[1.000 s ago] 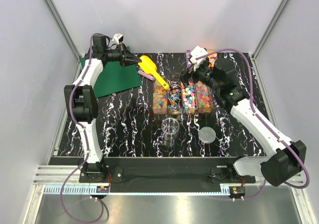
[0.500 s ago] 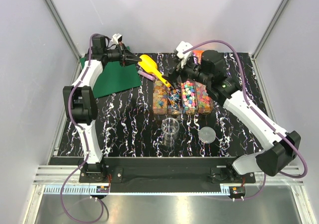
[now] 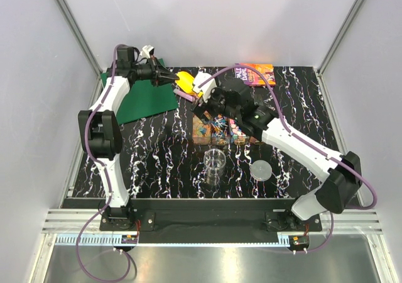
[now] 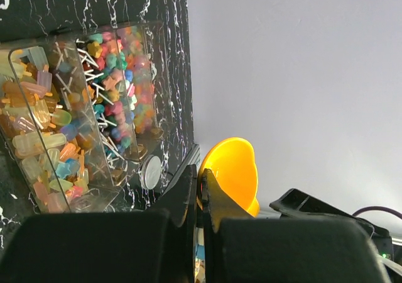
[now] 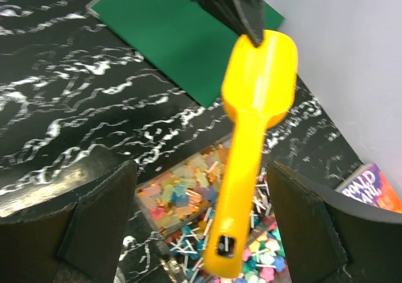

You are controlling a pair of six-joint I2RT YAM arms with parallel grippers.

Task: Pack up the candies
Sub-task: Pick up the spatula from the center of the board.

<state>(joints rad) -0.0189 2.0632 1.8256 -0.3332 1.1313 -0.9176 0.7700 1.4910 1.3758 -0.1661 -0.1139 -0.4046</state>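
Note:
My left gripper point(image 3: 168, 77) is shut on the rim of the yellow scoop point(image 3: 184, 80) and holds it in the air at the back of the table. In the left wrist view the jaws point(image 4: 200, 183) pinch the scoop's bowl point(image 4: 233, 170). My right gripper point(image 3: 202, 102) is open, with a finger on each side of the scoop's handle point(image 5: 242, 188) and not touching it. The right gripper point(image 5: 204, 207) hangs over the candies point(image 5: 182, 192). The candies point(image 3: 217, 129) fill clear boxes at mid-table; they also show in the left wrist view point(image 4: 63, 138).
A clear plastic cup point(image 3: 215, 163) stands in front of the boxes, with a round lid point(image 3: 261, 169) to its right. A green mat point(image 3: 144, 97) lies at the back left, a pink highlighter point(image 3: 184, 95) beside it. A book point(image 3: 254, 73) lies at the back.
My right arm has swung left from above the candy boxes to the scoop's handle. My left gripper has kept hold of the scoop and hardly moved.

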